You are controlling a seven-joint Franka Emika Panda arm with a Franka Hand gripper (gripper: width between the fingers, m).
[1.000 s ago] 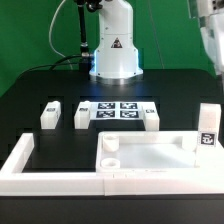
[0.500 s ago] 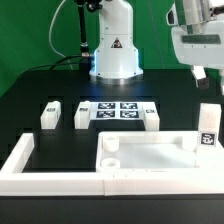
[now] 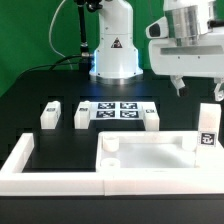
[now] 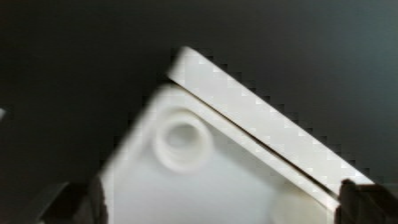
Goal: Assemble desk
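The desk panel [image 3: 150,157], white and rimmed with round corner sockets, lies at the front of the table. In the wrist view one corner of the panel [image 4: 214,170] shows with a round socket [image 4: 180,140]. Three small legs lie by the marker board: one [image 3: 49,115], another [image 3: 82,115] and a third [image 3: 150,118]. A fourth, tagged leg [image 3: 207,126] stands upright at the panel's near corner on the exterior view's right. My gripper [image 3: 197,92] hangs open and empty high above that side. In the wrist view my gripper [image 4: 210,212] has dark fingertips [image 4: 64,206] apart, with nothing between them.
The marker board [image 3: 120,110] lies flat in the middle, before the robot base [image 3: 115,55]. A long low white border wall [image 3: 20,160] runs along the front and the exterior view's left. A green backdrop stands behind.
My gripper has come in from the exterior view's upper right edge, moving left and lower, so most of the hand now shows. The parts have not moved.
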